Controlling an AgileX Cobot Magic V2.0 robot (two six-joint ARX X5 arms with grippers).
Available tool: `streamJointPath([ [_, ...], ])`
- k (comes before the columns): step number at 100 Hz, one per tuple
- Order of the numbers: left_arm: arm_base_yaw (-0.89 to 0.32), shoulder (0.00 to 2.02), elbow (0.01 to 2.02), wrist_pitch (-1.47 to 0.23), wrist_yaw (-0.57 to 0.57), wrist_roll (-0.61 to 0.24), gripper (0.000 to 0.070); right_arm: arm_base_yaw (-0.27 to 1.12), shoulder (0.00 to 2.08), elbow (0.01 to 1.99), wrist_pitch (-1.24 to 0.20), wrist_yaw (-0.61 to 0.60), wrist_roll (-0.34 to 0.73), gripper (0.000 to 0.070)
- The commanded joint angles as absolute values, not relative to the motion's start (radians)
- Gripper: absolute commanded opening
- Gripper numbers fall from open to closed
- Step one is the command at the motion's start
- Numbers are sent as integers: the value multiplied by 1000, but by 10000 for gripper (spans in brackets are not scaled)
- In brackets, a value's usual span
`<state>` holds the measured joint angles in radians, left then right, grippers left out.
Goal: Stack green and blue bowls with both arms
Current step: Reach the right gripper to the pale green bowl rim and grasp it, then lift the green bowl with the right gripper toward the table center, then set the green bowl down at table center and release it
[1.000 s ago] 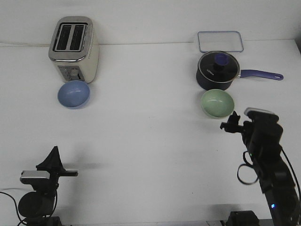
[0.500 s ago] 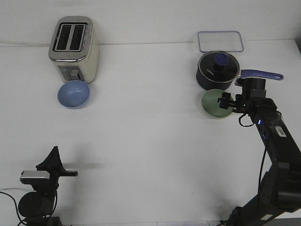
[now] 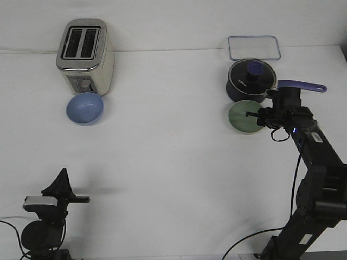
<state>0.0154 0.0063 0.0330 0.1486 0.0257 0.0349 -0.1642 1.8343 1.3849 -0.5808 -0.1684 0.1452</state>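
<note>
Green bowl point(image 3: 243, 116) tipped, opening facing camera; right gripper point(image 3: 256, 115) at rim.

pale green matte round bowl point(image 3: 242, 117) | light blue matte round bowl point(image 3: 85, 108) | brushed-metal cream toaster point(image 3: 85, 56) | glossy dark navy pot point(image 3: 250, 82) | smooth white table point(image 3: 168, 162)

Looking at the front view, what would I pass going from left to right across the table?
Left gripper → toaster → blue bowl → green bowl → right gripper at its rim.
</note>
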Motion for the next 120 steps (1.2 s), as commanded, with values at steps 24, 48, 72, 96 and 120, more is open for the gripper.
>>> streamJointPath([
  [24, 15, 5, 14, 159, 27, 37, 15, -157, 1631, 1394, -692, -307, 103, 0],
  [48, 15, 5, 14, 159, 27, 37, 15, -22, 1423, 1332, -732, -390, 104, 0],
  [72, 15, 5, 14, 159, 27, 37, 15, 258, 1316, 1126, -647, -371, 192, 0],
  [96, 15, 5, 14, 160, 27, 37, 15, 477, 1352, 982, -501, -313, 275, 0],
  [120, 15, 5, 14, 159, 27, 35, 15, 524, 1461, 955, -478, -281, 253, 0],
])
